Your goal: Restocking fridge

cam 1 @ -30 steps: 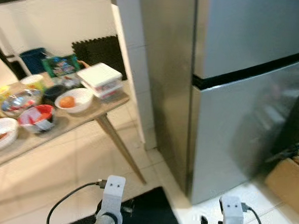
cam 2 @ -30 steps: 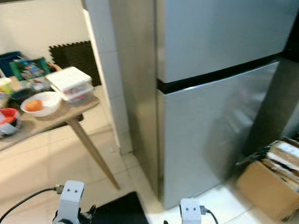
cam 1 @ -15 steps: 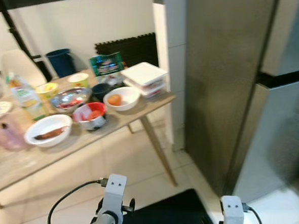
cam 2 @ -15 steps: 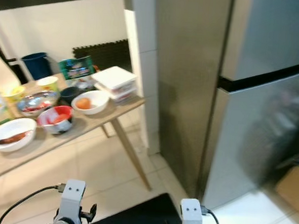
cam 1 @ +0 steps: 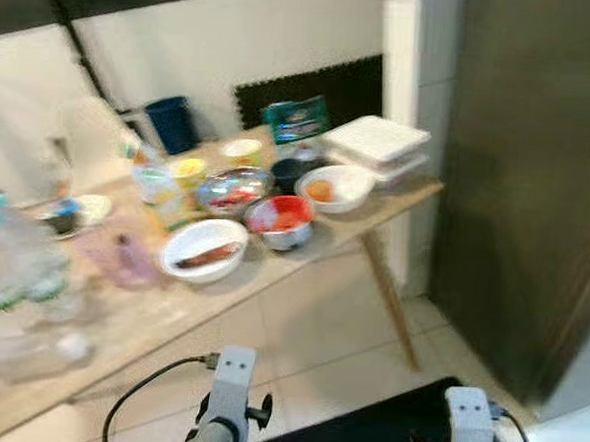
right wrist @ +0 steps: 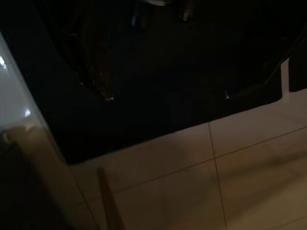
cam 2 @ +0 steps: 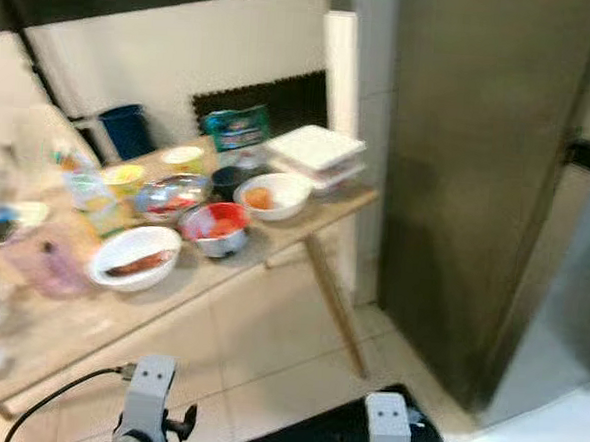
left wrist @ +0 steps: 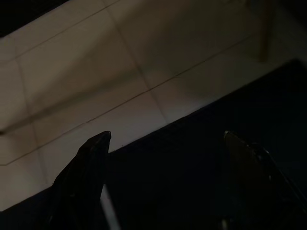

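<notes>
The steel fridge [cam 2: 477, 192] stands at the right with its doors closed. A wooden table [cam 1: 149, 312] to its left carries food: a stack of white lidded containers [cam 1: 375, 146], a white bowl with an orange item [cam 1: 335, 186], a red bowl [cam 1: 280, 220], a metal bowl [cam 1: 234, 189], a white dish with dark food [cam 1: 205, 250] and a green packet [cam 1: 294, 118]. Both arms hang low over the floor, away from the table. My left gripper [left wrist: 165, 136] is open and holds nothing. My right gripper [right wrist: 167, 97] is also open and holds nothing.
Blurred water bottles [cam 1: 12, 254], a carton [cam 1: 157, 188] and yellow cups [cam 1: 190, 170] crowd the table's left part. A blue bin [cam 1: 169, 123] stands by the back wall. A black mat [cam 1: 382, 432] lies on the tiled floor under my arms. A slanted table leg [cam 1: 390, 302] stands near the fridge.
The camera has swung left: the fridge has slid to the right edge and the table with its food now fills the middle. Both arms still hang low.
</notes>
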Controlling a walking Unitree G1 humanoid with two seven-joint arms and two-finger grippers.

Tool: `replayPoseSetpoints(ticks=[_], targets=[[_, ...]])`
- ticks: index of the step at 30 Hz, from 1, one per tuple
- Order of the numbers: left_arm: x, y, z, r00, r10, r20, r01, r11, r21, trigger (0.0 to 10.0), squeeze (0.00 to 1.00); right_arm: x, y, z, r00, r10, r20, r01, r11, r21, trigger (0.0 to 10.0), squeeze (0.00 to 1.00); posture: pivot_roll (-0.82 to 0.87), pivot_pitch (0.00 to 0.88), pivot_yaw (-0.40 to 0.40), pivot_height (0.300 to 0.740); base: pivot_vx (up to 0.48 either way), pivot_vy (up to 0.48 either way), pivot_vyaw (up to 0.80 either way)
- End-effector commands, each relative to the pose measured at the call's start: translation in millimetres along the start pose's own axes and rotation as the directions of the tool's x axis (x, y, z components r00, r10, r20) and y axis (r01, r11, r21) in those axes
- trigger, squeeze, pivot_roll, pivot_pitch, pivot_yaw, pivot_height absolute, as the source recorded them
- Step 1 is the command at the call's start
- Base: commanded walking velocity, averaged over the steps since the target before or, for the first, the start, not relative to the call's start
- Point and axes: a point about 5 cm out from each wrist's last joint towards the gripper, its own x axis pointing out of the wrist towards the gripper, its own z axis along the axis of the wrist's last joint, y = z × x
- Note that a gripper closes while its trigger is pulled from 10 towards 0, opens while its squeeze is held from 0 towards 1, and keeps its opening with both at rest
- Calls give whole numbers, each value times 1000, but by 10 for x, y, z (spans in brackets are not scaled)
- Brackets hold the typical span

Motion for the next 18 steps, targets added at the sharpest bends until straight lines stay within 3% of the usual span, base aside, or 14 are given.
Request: replayPoseSetpoints(ticks=[1,14,18], targets=[[-11,51,-48,1000,14,-21,-14,1000,12,10000,0,-10,49,-55,1000,14,-16,-14,1000,1,10000,0,-77,91,146,740,0,0,0],[8,-7,-4,1000,-10,-12,10,1000,7,10000,0,-16,-1,-49,1000,14,-17,-14,1000,-3,10000,0,-82,86,142,740,0,0,0],[16,-11,-4,1000,-15,-13,15,1000,13,10000,0,-3,19,-22,999,47,-12,-48,997,-58,10000,0,-82,80,140,740,0,0,0]])
